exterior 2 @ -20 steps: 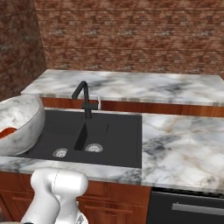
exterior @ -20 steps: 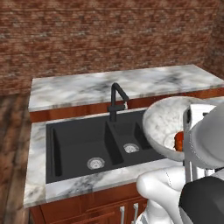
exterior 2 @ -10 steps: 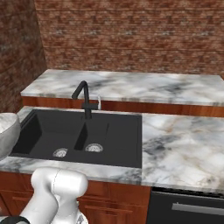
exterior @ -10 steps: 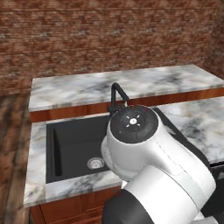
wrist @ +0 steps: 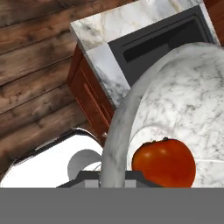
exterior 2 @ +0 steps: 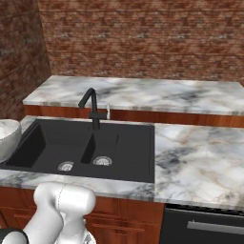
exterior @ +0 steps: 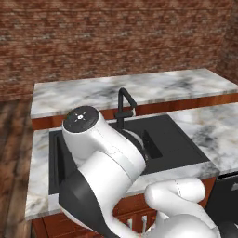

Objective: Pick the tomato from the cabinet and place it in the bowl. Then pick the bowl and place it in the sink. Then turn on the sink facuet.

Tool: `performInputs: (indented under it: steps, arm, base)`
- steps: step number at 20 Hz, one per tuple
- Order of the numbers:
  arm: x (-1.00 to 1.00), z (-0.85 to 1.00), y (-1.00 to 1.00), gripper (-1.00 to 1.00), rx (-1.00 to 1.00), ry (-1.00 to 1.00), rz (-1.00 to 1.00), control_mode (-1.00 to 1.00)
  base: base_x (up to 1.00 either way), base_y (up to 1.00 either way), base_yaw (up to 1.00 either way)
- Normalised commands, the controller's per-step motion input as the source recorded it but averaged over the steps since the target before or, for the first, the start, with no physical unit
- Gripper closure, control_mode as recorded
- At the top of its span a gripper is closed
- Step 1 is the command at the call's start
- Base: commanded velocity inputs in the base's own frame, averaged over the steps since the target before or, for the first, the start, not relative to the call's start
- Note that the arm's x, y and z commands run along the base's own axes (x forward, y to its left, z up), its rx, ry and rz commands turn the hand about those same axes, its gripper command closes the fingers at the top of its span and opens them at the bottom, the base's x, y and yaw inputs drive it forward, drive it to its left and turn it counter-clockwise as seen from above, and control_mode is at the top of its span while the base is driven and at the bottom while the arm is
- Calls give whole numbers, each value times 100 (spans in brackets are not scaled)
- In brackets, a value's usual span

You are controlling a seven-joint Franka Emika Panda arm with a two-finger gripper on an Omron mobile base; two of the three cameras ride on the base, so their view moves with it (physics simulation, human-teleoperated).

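The marbled whitish-grey bowl (wrist: pixel 175 100) is seen close up in the hand view. The red-orange tomato (wrist: pixel 164 162) lies inside it near the rim. My gripper (wrist: pixel 114 176) is shut on the bowl's rim, one finger on each side of the wall. The bowl hangs by the left end of the black sink (wrist: pixel 148 41), above its left basin. In the right base view the bowl (exterior 2: pixel 7 138) peeks in at the left edge beside the sink (exterior 2: pixel 124 143) and the black faucet (exterior 2: pixel 93 107). My arm covers much of the sink (exterior: pixel 172 139) below the faucet (exterior: pixel 123 107). The cabinet is under the counter.
A marble counter (exterior 2: pixel 200 162) surrounds the sink, with a second marble ledge (exterior 2: pixel 143 93) behind it against a brick wall. Wood cupboards (wrist: pixel 89 94) stand under the counter. Wood floor (wrist: pixel 35 65) lies left of the counter. A dark appliance front (exterior 2: pixel 205 224) sits at lower right.
My arm has swung left across the left base view, carrying the bowl and tomato from the sink's right side. The arm now hides the bowl there. The grip stays shut.
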Motion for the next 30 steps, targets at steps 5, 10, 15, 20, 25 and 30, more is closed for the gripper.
performInputs:
  steps: [5, 10, 15, 20, 25, 30]
  arm:
    - [100, -48, 12, 100, 13, 0, 3, -100]
    - [100, -51, -1, 100, 18, 0, 0, -100]
    - [88, -53, 0, 100, 14, 0, -1, -100]
    - [79, -54, 0, 100, 4, 1, -9, -100]
    - [59, -56, 0, 100, 0, 0, -17, -100]
    - [58, -43, 19, 100, 0, 0, -24, -100]
  base:
    - [0, 0, 0]
    - [0, 0, 0]
    - [0, 0, 0]
    - [0, 0, 0]
    - [0, 0, 0]
    - [0, 0, 0]
